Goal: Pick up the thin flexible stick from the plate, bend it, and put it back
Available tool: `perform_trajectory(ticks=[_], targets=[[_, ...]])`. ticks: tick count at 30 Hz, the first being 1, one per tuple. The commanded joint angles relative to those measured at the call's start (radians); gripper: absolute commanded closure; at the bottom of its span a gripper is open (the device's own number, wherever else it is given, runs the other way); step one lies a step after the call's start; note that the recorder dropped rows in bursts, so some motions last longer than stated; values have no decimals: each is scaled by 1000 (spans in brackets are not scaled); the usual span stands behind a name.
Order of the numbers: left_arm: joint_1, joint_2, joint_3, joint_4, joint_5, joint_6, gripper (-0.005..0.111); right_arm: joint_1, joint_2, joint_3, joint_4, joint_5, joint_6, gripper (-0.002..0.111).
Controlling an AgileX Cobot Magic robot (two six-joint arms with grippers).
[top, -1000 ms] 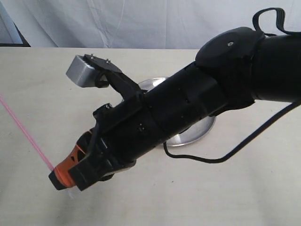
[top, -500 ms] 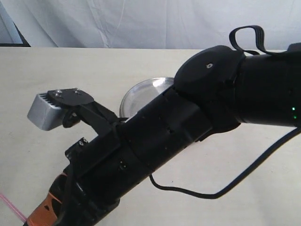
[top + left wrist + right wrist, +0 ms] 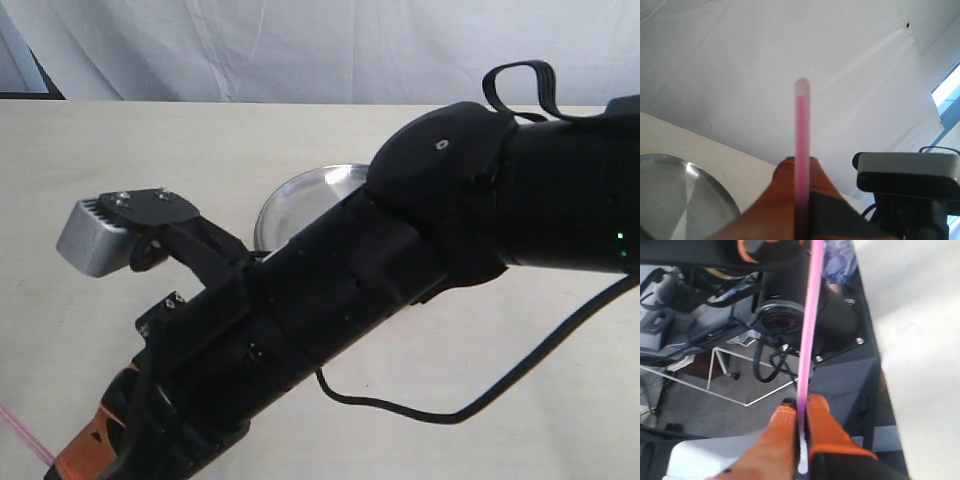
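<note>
Left wrist view has the left gripper clamped shut on the thin flexible stick, whose pale end stands up past the orange fingers. The plate shows on the desk nearby. The right wrist view shows the right gripper likewise pinching the stick. In the exterior view the right arm stretches low across the desk toward its near left side. The stick is off the plate, which sits nearer the far edge.
</note>
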Motion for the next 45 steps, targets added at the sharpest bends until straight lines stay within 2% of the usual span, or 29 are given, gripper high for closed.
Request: perform_trajectory(ticks=[1, 4, 7, 9, 10, 15, 18, 22, 32, 38, 40, 43, 44, 45], targets=[[-10, -2, 4, -16, -31, 8, 106, -1, -8, -5, 40, -149, -15, 101], [-10, -2, 4, -17, -43, 8, 106, -1, -8, -5, 51, -220, -15, 76], [-10, -2, 4, -17, -43, 8, 106, -1, -8, -5, 99, -259, -22, 41], [-10, -2, 4, -17, -43, 8, 106, -1, -8, -5, 116, -279, -43, 29], [-10, -2, 4, -17, -47, 8, 106, -1, -8, -5, 116, -282, -43, 29], [-10, -2, 4, -22, -51, 6, 106, -1, -7, -5, 113, -256, -43, 47], [-10, -2, 4, -26, -51, 6, 106, -1, -7, -5, 113, -218, -67, 54], [-10, -2, 4, -30, -51, 6, 106, 4, -7, -5, 115, -161, -91, 54], [-10, -2, 4, -81, -71, 6, 106, 99, 54, -30, 85, -253, -146, 54], [-10, -2, 4, -84, -99, 6, 106, 103, 100, -45, 84, -254, -144, 55], [-10, -2, 4, -84, -99, 6, 106, 103, 100, -45, 84, -254, -144, 67], [-10, -2, 4, -73, -99, 8, 106, 103, 100, -45, 86, -240, -144, 101], [-10, -2, 4, -54, -99, 10, 106, 103, 100, -45, 86, -230, -142, 108], [-10, -2, 4, -38, -99, 10, 106, 103, 100, -46, 90, -213, -142, 108]])
